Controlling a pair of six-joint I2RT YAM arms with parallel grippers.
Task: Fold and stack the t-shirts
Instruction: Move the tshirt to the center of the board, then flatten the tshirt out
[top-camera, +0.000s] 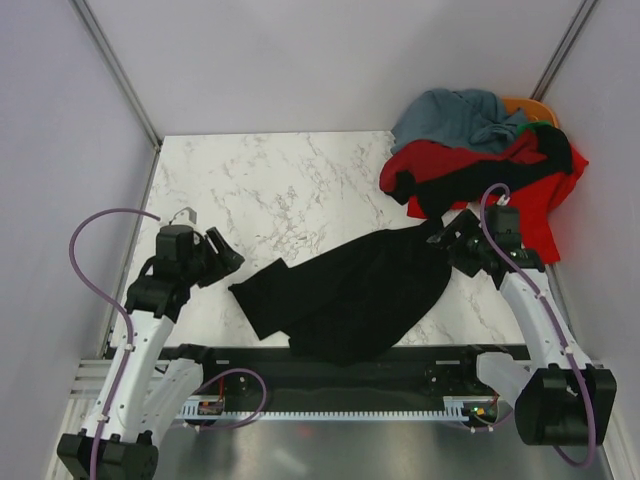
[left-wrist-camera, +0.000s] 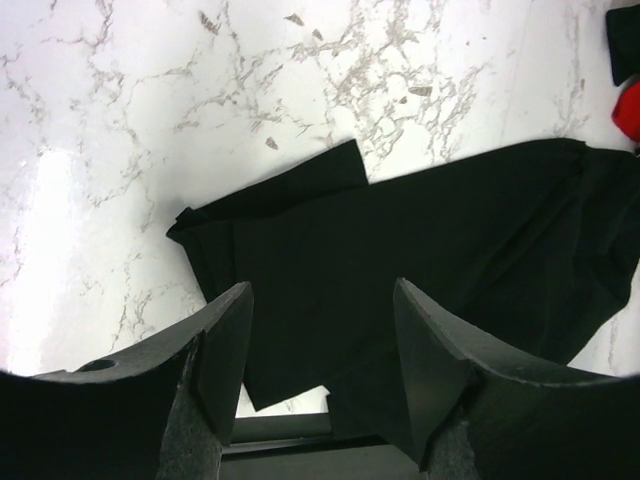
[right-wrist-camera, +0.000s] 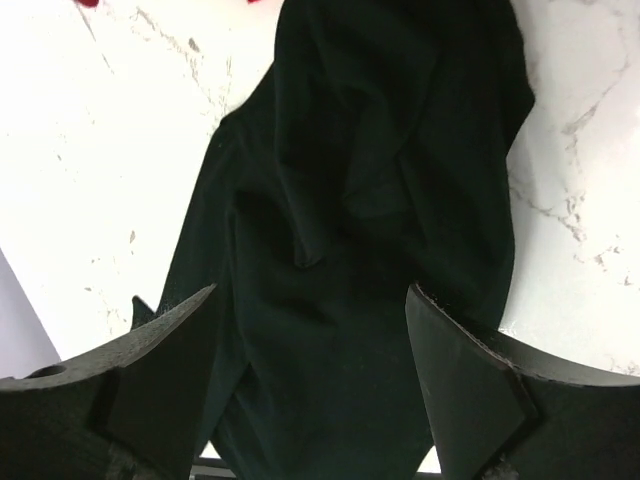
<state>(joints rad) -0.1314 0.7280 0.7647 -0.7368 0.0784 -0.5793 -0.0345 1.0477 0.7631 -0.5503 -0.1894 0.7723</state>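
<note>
one black shirt (top-camera: 350, 295) lies on the tabletop (top-camera: 280, 180), long from 8 o'clock to 2 o'clock. the right hand (top-camera: 450, 243), wide open and empty, hangs over its 2 o'clock end, nearest. the left hand (top-camera: 228, 255), open and empty too, is just beside the 8 o'clock end. one pile (top-camera: 470, 160) at 1 o'clock shows five colours.

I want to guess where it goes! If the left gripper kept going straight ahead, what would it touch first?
Probably the black t-shirt. The left gripper is open and points down at the shirt's end, and the cloth shows between its fingers. How far off the shirt lies is hard to tell.
</note>
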